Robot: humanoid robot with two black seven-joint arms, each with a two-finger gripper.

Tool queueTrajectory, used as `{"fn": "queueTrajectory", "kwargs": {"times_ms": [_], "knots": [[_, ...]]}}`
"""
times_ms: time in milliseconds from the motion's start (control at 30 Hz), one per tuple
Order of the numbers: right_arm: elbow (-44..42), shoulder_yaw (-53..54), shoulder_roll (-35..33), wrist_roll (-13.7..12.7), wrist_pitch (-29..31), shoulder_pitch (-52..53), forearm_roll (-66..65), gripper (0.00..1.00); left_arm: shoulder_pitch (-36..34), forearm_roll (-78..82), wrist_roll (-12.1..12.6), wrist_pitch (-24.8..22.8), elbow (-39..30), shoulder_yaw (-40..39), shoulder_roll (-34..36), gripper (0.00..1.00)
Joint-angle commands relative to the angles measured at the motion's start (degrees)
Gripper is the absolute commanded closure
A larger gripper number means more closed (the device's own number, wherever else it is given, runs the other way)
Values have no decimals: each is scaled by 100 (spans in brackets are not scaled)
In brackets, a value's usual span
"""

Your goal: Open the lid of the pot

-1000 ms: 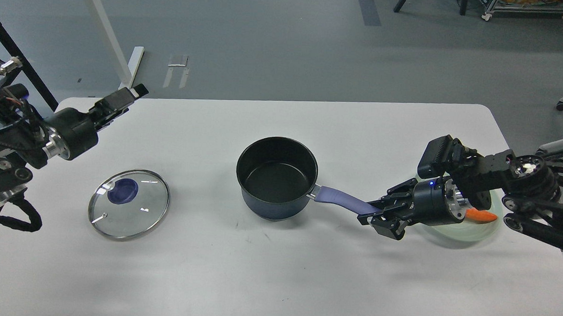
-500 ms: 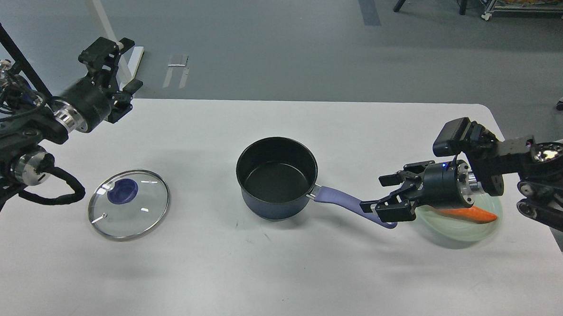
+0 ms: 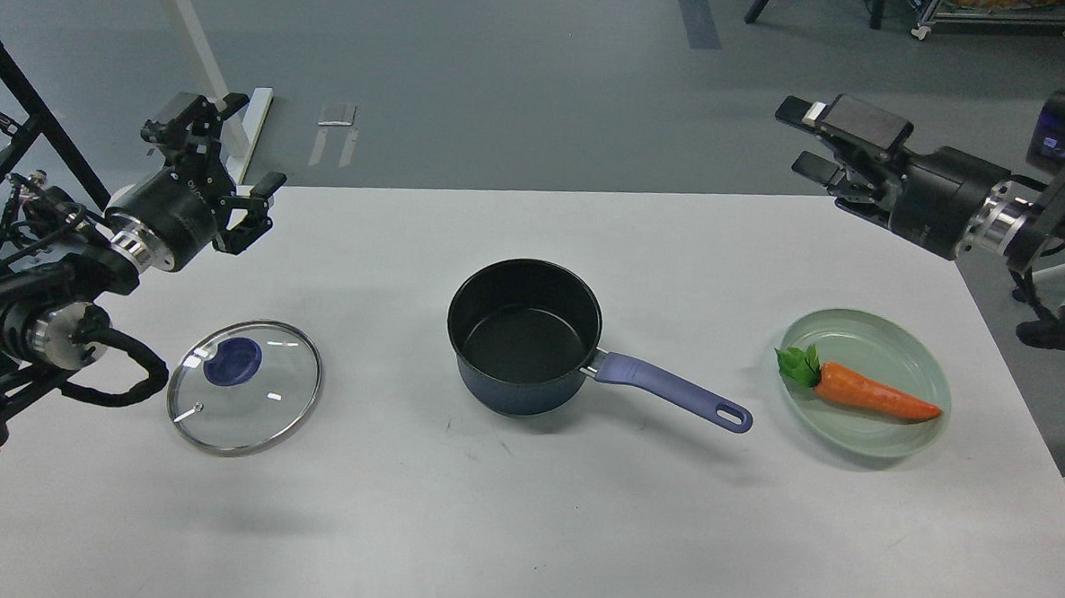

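While the lid (image 3: 244, 386) lies flat on the table (image 3: 522, 532), knob up, it sits well left of the pot (image 3: 524, 335) and apart from it. Pot stands uncovered at table centre, its handle (image 3: 672, 402) pointing right toward a plate (image 3: 908, 351) holding a carrot (image 3: 865, 394). Left gripper (image 3: 223, 173) hangs raised over the table's far left corner, fingers spread, holding nothing. Right gripper (image 3: 813, 140) is raised beyond the far right edge, fingers parted, empty. Neither gripper touches any item.
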Motion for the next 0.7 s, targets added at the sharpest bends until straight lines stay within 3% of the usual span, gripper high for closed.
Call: {"fn": "queueTrajectory", "kwargs": {"times_ms": [0, 133, 333, 667], "knots": [[-79, 320, 173, 2, -241, -432, 1477, 1, 137, 1, 1, -37, 102, -156, -141, 1], [-298, 838, 612, 2, -259, -1020, 2306, 1, 313, 1, 1, -37, 242, -349, -361, 1], [-808, 2042, 1307, 2, -206, -2075, 2430, 1, 594, 10, 1, -46, 304, -656, -633, 1], [-905, 2193, 1457, 2, 260, -2235, 2430, 0, 612, 10, 1, -143, 498, -911, -827, 1]]}}
